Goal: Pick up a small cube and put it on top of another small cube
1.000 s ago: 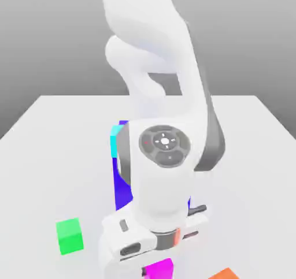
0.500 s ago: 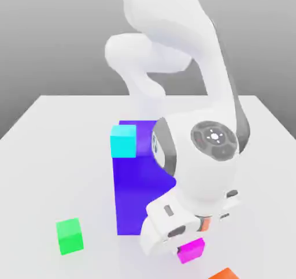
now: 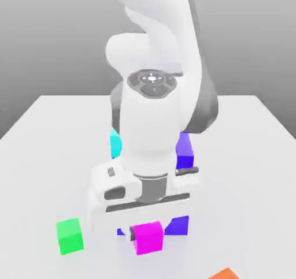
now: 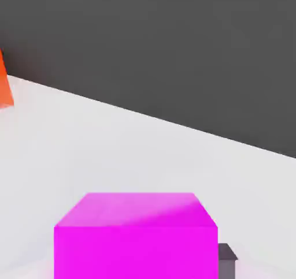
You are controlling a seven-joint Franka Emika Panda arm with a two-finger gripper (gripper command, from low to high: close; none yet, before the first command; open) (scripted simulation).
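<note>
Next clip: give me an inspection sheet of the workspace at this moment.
Surface: pale grey table, flat.
Job's things: magenta small cube held under the hand, above the table; cyan small cube behind the arm, on top of the big blue-purple block; green small cube on the table at the exterior view's left.
Clutter: orange block at the near edge.
Grippers: claw shut on the magenta cube.
Cables: nothing seen.
Surroundings: plain grey backdrop.
</note>
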